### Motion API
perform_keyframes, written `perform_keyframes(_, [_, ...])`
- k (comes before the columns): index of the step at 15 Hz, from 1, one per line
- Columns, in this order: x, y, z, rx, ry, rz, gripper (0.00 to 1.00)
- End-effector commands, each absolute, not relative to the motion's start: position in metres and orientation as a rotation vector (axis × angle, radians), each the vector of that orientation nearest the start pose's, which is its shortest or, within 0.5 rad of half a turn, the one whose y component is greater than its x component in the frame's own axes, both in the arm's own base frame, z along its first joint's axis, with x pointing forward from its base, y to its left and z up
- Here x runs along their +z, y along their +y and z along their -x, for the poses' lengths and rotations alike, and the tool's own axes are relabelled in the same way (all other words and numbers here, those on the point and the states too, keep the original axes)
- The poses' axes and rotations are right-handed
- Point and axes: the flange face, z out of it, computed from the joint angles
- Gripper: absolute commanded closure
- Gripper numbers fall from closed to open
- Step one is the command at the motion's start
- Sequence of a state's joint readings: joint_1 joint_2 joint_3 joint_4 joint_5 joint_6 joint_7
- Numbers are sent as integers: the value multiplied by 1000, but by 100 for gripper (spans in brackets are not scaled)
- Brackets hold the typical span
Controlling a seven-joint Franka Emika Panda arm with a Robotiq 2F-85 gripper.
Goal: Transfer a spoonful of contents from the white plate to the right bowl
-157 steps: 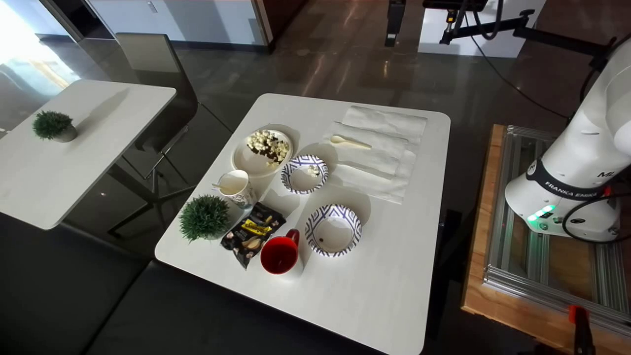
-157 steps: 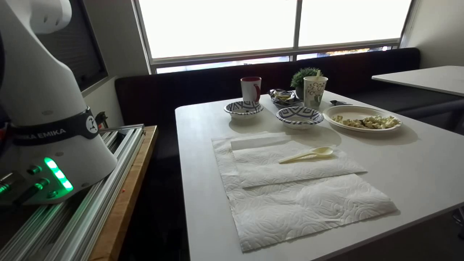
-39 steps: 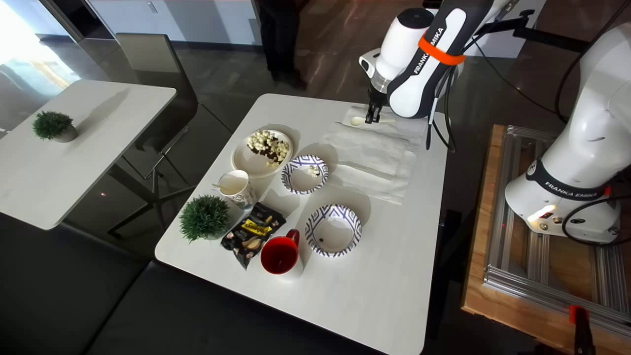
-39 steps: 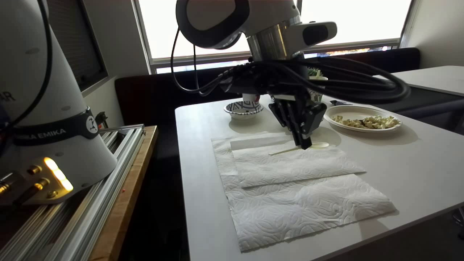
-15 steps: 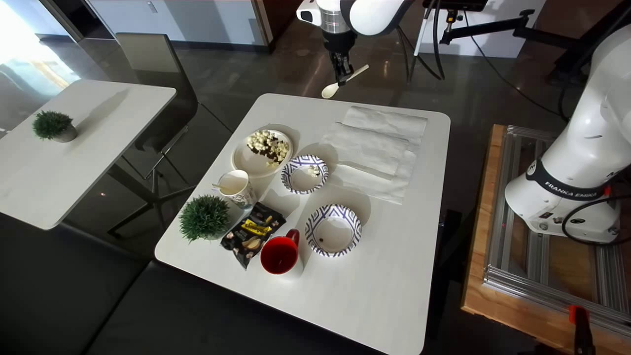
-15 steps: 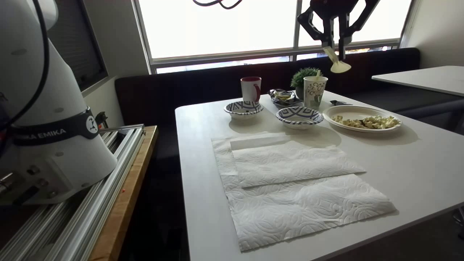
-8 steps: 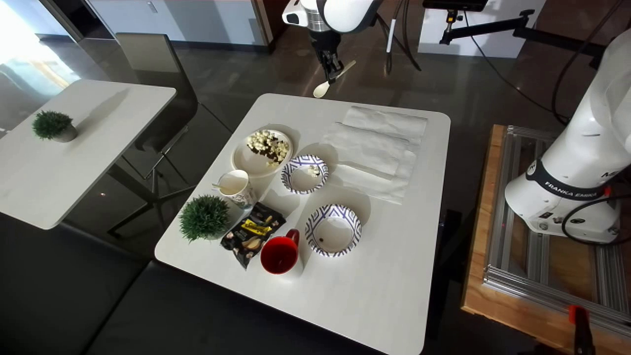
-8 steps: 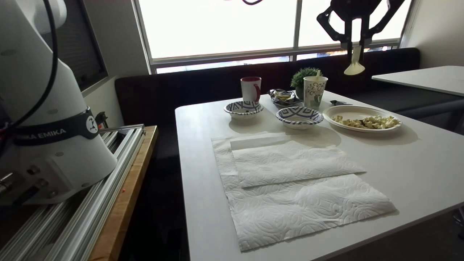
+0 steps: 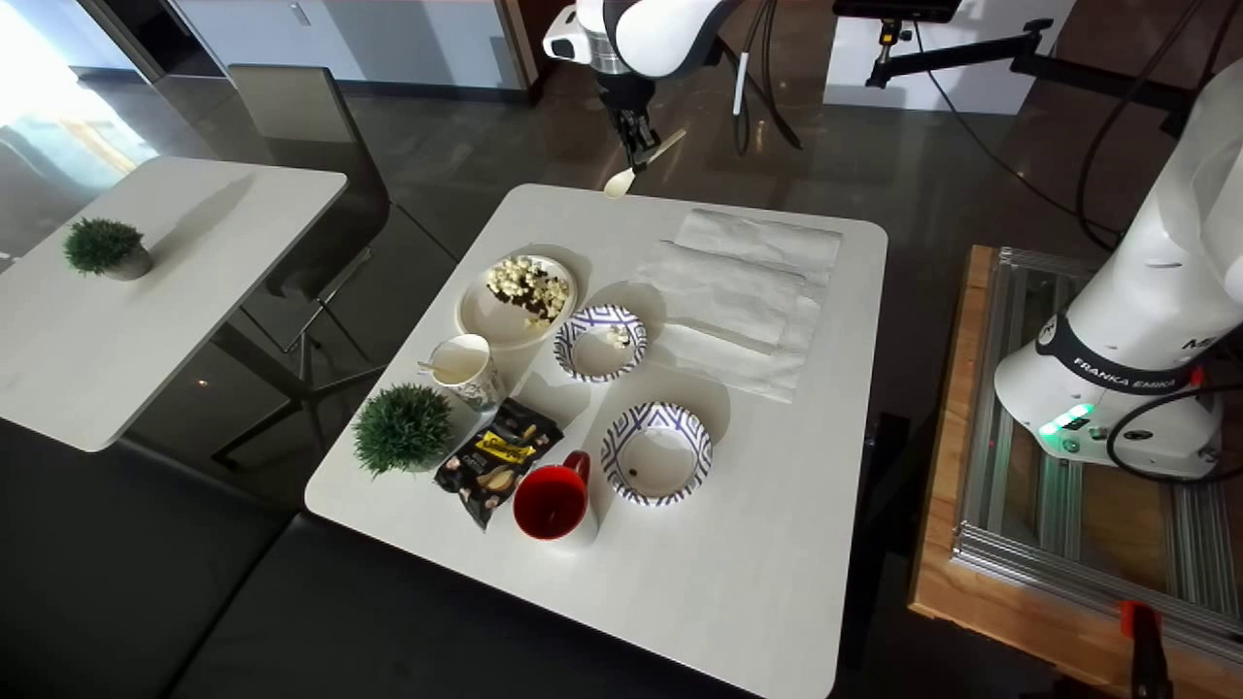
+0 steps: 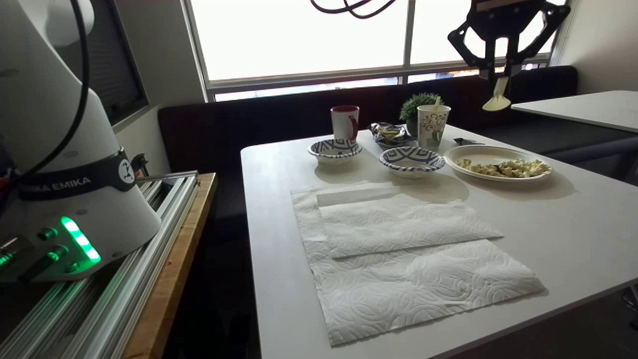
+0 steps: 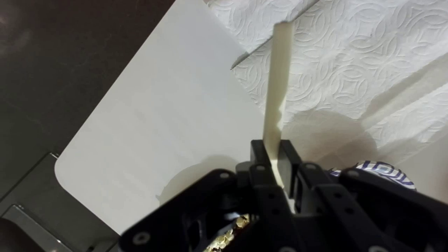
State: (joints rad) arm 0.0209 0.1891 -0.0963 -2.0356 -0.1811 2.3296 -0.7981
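Popcorn point(image 9: 529, 287) and a skinny spoon point(image 11: 276, 87): easy does it

The gripper point(image 11: 274, 150) has the spoon's handle pinched near the scoop, up in the air and clear of the plate point(image 9: 490, 316). The popcorn's heaped on one side of that plate, with a bit in the bowl point(image 9: 592, 359) beside it. My guess: spoon's light and stiffish, but a handle that thin could twist if you jab. Holding close to the scoop should help. Popcorn's probably airy and crumbly, so I'd slide in low and keep level, or it'll roll off.
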Motion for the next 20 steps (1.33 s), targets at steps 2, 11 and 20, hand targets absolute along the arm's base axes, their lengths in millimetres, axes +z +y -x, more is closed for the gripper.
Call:
perform_keyframes(2, [368, -38, -628, -48, -1270, 3106, 97])
perform_keyframes(11, [339, -12, -698, 158, -1157, 3147, 97])
perform_keyframes(20, [290, -6, -752, 297, -1213, 3179, 97])
